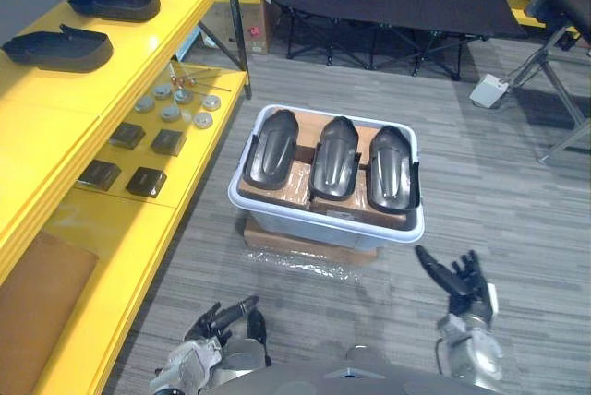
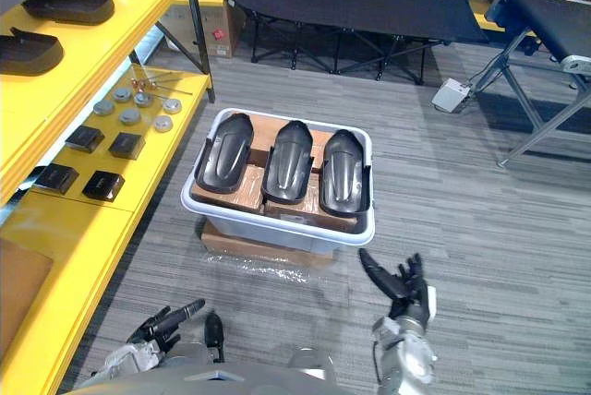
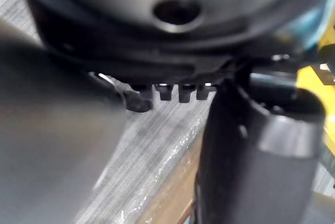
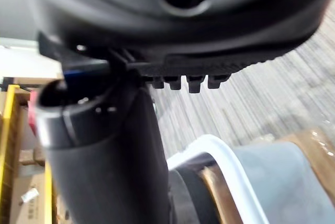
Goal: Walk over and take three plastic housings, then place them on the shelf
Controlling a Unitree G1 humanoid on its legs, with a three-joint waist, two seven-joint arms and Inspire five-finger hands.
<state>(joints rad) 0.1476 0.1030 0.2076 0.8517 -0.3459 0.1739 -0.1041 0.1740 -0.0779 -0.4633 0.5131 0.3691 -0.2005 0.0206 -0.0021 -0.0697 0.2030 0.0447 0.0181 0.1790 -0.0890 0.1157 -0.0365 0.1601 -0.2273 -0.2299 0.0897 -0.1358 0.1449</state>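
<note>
Three black plastic housings [image 1: 334, 157] side by side on cardboard boxes [image 1: 288, 183] inside white bin [image 1: 305, 221] on floor, untouched. No pick made yet, judging by full row: all three grabs and placements left. Right hand [image 1: 462, 282] just short of bin's near right corner, fingers spread wide, empty. Left hand [image 1: 220, 318] near-left of bin, fingers loose, empty. Yellow shelf [image 1: 120, 58] left of bin, top tier already carrying three similar housings [image 1: 60, 47]. Eye views: whole row, shelf tiers, both hands. Right wrist view: close on bin's white rim past thumb. Left wrist view: wrapped cardboard [image 3: 167, 198] under bin, shelf edge.
</note>
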